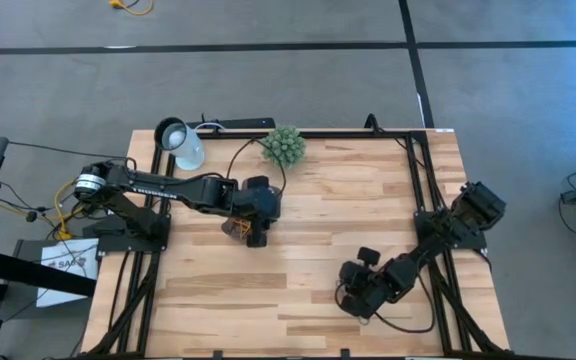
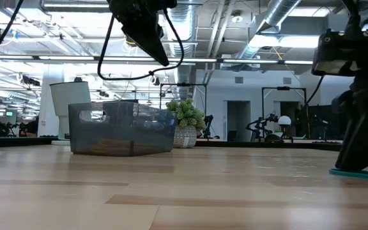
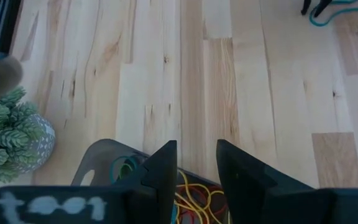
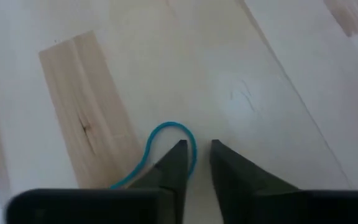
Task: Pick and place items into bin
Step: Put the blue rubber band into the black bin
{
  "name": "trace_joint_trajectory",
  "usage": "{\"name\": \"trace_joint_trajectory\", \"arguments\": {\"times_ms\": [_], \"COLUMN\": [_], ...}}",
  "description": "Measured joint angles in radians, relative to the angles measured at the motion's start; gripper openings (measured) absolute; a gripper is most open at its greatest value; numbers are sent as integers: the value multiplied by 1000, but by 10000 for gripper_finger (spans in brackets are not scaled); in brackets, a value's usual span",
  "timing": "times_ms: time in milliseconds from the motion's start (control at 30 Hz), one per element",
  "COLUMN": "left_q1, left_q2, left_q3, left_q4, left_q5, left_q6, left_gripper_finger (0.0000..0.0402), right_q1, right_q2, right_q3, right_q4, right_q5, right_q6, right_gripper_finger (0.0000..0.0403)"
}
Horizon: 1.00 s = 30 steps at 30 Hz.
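From my overhead view, I had the left hand (image 1: 251, 232) hanging just left of centre frame, directly above the smoky bin (image 2: 121, 129), its fingers (image 3: 161, 180) parted with nothing between them. Through that arm's own camera I could see the bin's rim (image 3: 98, 163) under the fingertips, with yellow, red and green loops (image 3: 191, 196) piled inside. The spiky green plant (image 1: 283, 146) sat near the upper middle of the overhead frame, close to the table's far edge, with the white lamp head (image 1: 179, 141) to its left.

The right hand (image 1: 353, 296) was down at the table (image 1: 348, 210) in the lower right of centre. In its wrist camera a single teal loop (image 4: 160, 144) lay flat on the wood, curving round the tip of one finger (image 4: 174, 163). The fingers stood narrowly apart; I could not tell whether they gripped the loop. The table-level view showed the teal loop's edge at the far right, beside that dark arm
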Motion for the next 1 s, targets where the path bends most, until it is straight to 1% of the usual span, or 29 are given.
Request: {"name": "trace_joint_trajectory", "arguments": {"times_ms": [100, 133, 267, 367, 467, 567, 633, 833, 933, 1000], "left_q1": [-1, -1, -9, -23, -39, -51, -60, -70, -66, -63], "left_q2": [0, 0, 0, 0, 5, 17, 32, 76, 91, 100], "left_q3": [0, 0, 0, 0, 0, 0, 1, 0, 0, 0], "left_q4": [3, 3, 3, 8, 52, 143, 222, 318, 327, 331], "left_q5": [0, 0, 0, 1, 10, 75, 111, 114, 112, 112], "left_q6": [-1, -2, -21, -26, -75, -73, -49, 0, -1, 0], "left_gripper_finger": [104, 104, 104, 104, 104, 104, 104, 104, 104, 104], "right_q1": [-36, -46, -74, -86, -93, -118, -139, -202, -231, -248], "right_q2": [0, -2, -28, -75, -143, -197, -225, -238, -225, -213], "right_q3": [-2, -3, -7, -9, -6, -6, -5, -3, -5, -1], "right_q4": [37, 50, 109, 137, 154, 193, 257, 441, 492, 514], "right_q5": [-3, -6, 16, 127, 238, 304, 346, 350, 350, 350], "right_q6": [-55, -77, -92, -137, -195, -279, -353, -558, -625, -638], "right_gripper_finger": [15, 8, 9, 2, 2, 1, 1, 1, 1, 1]}}
